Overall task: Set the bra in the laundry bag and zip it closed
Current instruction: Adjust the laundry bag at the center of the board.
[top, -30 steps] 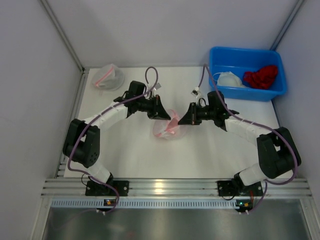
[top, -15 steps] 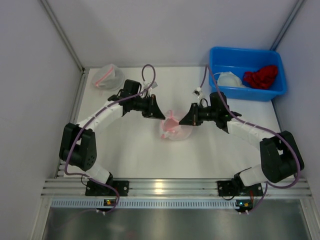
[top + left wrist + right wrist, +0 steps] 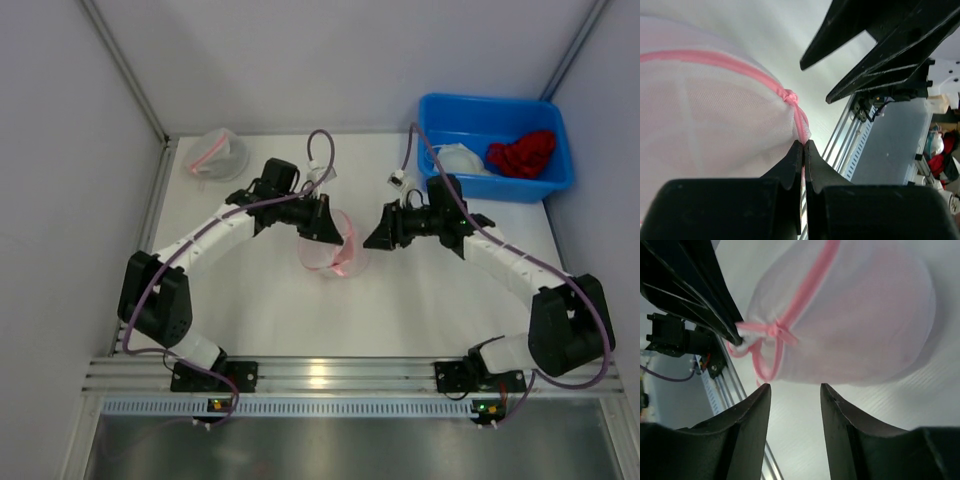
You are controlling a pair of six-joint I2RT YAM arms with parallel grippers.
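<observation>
Two arms meet over mid-table, and I'm reading across from the left. Far left at the back, a second crumpled white mesh pouch with a pink strip (image 3: 215, 155) lies on the white table (image 3: 260, 310), well apart from the action.

Next is my left gripper (image 3: 328, 226), jaws squeezed together on the pink trim of the white mesh laundry bag (image 3: 335, 255). It is pinching near the bag's middle, as seen from above. The bag sits at the table's centre, between both grippers. A pink tint shows through the mesh, and I can't tell what it is.

Just right of the bag, my right gripper (image 3: 372, 238) has its jaws apart with nothing in them. It is near the bag, not touching.

Far right, the blue plastic bin (image 3: 495, 187) holds a crumpled white item (image 3: 460, 158) on its left and a bunched red garment (image 3: 522, 152) on its right.

The left wrist camera adds what the overhead can't: the fingertips (image 3: 790, 165) clamp the trim just below a small pink knot (image 3: 790, 96). The right wrist camera shows a loose pink cord loop (image 3: 762, 362) hanging beside that knot, just beyond its own spread fingers (image 3: 747, 425).
</observation>
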